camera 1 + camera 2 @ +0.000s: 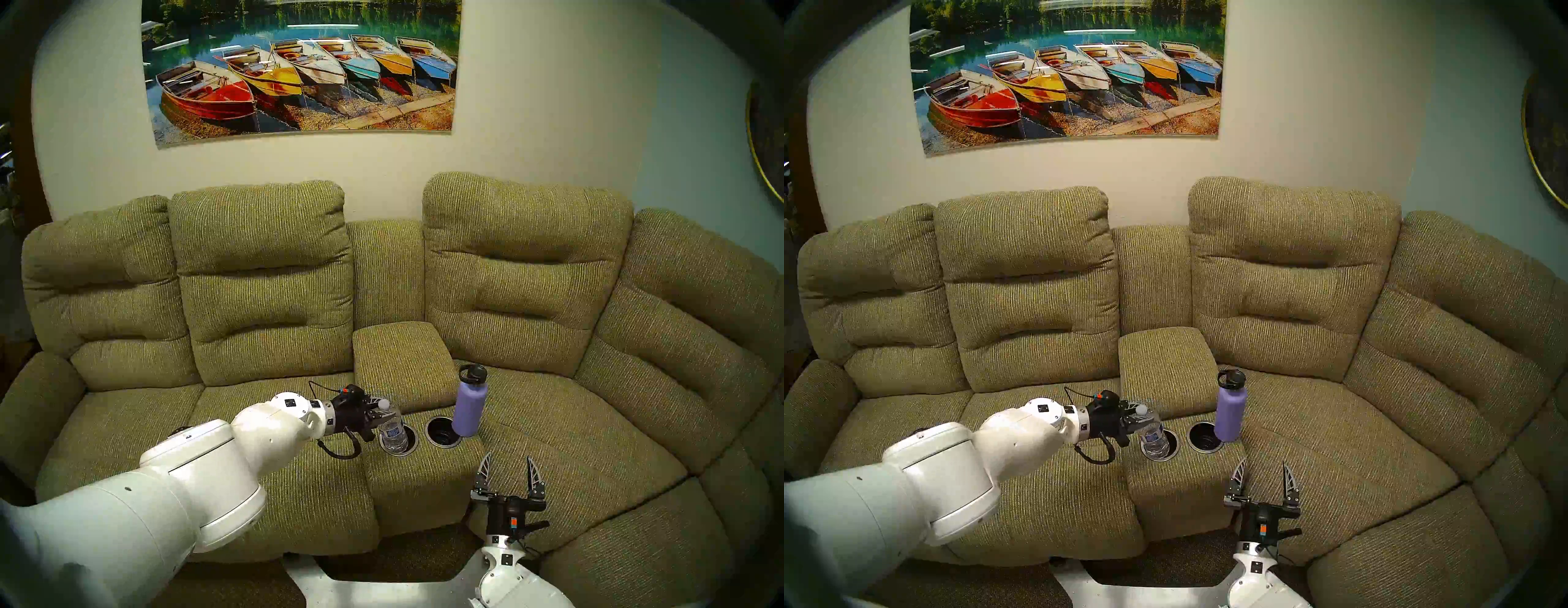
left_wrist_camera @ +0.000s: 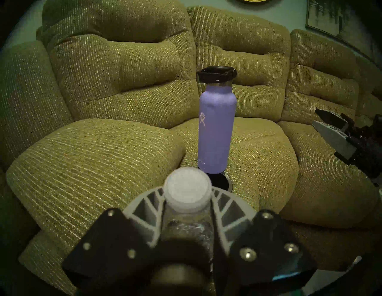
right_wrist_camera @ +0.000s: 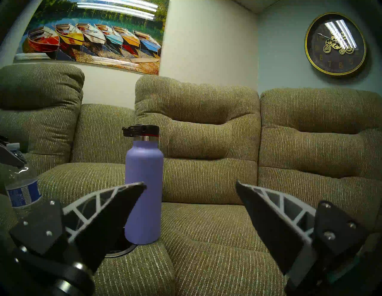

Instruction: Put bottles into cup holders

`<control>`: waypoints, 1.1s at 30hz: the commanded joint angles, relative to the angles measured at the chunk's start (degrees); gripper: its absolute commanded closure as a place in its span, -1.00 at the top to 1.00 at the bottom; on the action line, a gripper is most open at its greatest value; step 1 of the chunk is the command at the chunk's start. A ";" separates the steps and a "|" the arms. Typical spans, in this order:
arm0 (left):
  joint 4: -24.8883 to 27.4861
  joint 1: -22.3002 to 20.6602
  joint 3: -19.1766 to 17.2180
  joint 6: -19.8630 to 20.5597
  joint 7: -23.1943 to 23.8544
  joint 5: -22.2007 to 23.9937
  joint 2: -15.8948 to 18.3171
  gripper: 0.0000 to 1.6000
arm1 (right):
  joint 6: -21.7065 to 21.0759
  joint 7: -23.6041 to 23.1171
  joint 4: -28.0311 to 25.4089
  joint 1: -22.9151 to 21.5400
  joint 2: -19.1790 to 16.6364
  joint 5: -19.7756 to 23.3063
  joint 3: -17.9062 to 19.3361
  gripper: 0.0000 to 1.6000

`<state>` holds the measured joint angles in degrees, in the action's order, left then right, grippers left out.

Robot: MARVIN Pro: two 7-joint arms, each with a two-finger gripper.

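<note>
While the right claw (image 1: 508, 472) waits spread and empty off the console's front right corner, the left claw (image 1: 379, 418) grips the water bottle (image 1: 392, 431) at its neck, base sunk in the left cup holder (image 1: 410, 443). Beyond, the lavender flask (image 1: 469, 405) stands upright at the right cup holder's (image 1: 437, 437) far edge, apparently on fabric, awaiting pickup.

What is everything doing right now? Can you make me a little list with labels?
place: green couch with a middle console
left gripper: shut on the water bottle
water bottle: bottom inside the left cup holder, a bit tilted
purple flask: standing upright on the seat beside the right cup holder, not in it
right cup holder: nothing in it
right gripper: open, holding nothing, near the console's front
</note>
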<state>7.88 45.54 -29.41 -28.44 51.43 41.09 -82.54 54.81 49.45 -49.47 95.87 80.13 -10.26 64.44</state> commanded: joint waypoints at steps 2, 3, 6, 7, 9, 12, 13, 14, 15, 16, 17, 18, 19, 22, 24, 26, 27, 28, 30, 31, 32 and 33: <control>0.09 -0.47 0.04 0.43 1.37 0.00 -0.18 -0.51 | 0.19 0.10 -0.60 0.00 0.03 -0.06 0.01 1.00; 0.10 -0.31 0.03 0.51 1.25 0.03 -0.53 -0.44 | 0.19 0.10 -0.59 0.00 0.03 -0.06 0.01 1.00; 0.08 -0.08 -0.07 0.54 0.73 0.12 -1.33 0.39 | 0.19 0.09 -0.58 -0.01 0.03 -0.06 0.01 1.00; 0.21 0.00 -0.39 0.34 0.80 0.44 -1.39 0.63 | 0.19 0.09 -0.58 -0.01 0.03 -0.06 0.01 1.00; 0.38 0.02 -0.93 -0.08 1.17 0.95 -1.17 0.87 | 0.19 0.10 -0.60 0.01 0.03 -0.07 0.01 1.00; 0.70 0.08 -1.74 -1.19 2.53 1.60 -0.22 1.00 | 0.19 0.12 -0.69 0.05 0.01 -0.08 0.02 1.00; 1.02 0.23 -2.04 -2.24 3.58 1.81 0.47 1.00 | 0.19 0.13 -0.73 0.08 0.00 -0.09 0.02 1.00; 1.30 0.39 -2.50 -3.02 4.64 2.22 1.08 1.00 | 0.19 0.13 -0.77 0.10 -0.01 -0.10 0.02 1.00; 1.69 0.66 -3.33 -4.21 5.78 3.01 1.95 1.00 | 0.19 0.14 -0.81 0.12 -0.02 -0.10 0.03 1.00; 1.95 0.82 -3.77 -5.18 6.83 3.37 2.68 1.00 | 0.19 0.15 -0.85 0.14 -0.03 -0.10 0.03 1.00; 2.37 1.11 -4.30 -6.69 8.18 3.83 3.69 1.00 | 0.19 0.15 -0.90 0.17 -0.04 -0.11 0.03 1.00; 2.85 1.43 -5.21 -7.58 9.96 4.71 4.55 1.00 | 0.19 0.15 -0.91 0.18 -0.04 -0.11 0.03 1.00; 3.87 1.83 -5.52 -8.20 10.18 4.96 5.67 1.00 | 0.19 0.15 -0.92 0.18 -0.04 -0.11 0.03 1.00; 5.78 3.21 -7.70 -11.43 13.70 7.12 7.97 1.00 | 0.19 0.15 -0.89 0.16 -0.03 -0.11 0.03 1.00; 8.60 5.08 -8.59 -13.68 16.48 8.22 9.56 1.00 | 0.19 0.13 -0.78 0.10 -0.01 -0.10 0.03 1.00; 10.34 6.47 -9.01 -14.26 18.13 8.96 10.18 1.00 | 0.19 -0.09 -0.83 -0.19 0.03 -0.41 -0.19 1.00; 11.54 7.09 -9.45 -14.77 19.02 9.59 10.77 1.00 | 0.09 -0.13 -0.79 -0.39 0.19 -0.43 -0.25 1.00; 12.25 7.49 -9.62 -15.13 19.17 9.97 11.12 1.00 | 0.19 -0.39 -0.76 -0.71 0.35 -0.31 -0.40 1.00; 14.50 8.62 -9.87 -15.82 18.97 10.73 12.11 1.00 | -0.15 -0.56 -0.58 -1.55 0.76 -0.82 -0.69 1.00; 14.61 8.80 -9.67 -16.17 17.91 10.76 12.15 1.00 | 0.08 -0.83 -0.74 -1.90 0.97 -0.70 -0.89 1.00; 15.71 9.27 -9.67 -16.29 17.60 10.93 12.61 1.00 | -0.04 -0.86 -0.95 -2.48 1.27 -1.14 -1.10 1.00; 16.86 9.74 -9.68 -16.38 17.45 11.12 13.10 1.00 | -0.31 -0.82 -1.04 -3.04 1.68 -1.31 -1.23 1.00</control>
<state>18.52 52.18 -38.22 -42.61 62.67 49.82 -73.05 54.80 49.36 -49.53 95.55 80.29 -10.66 64.15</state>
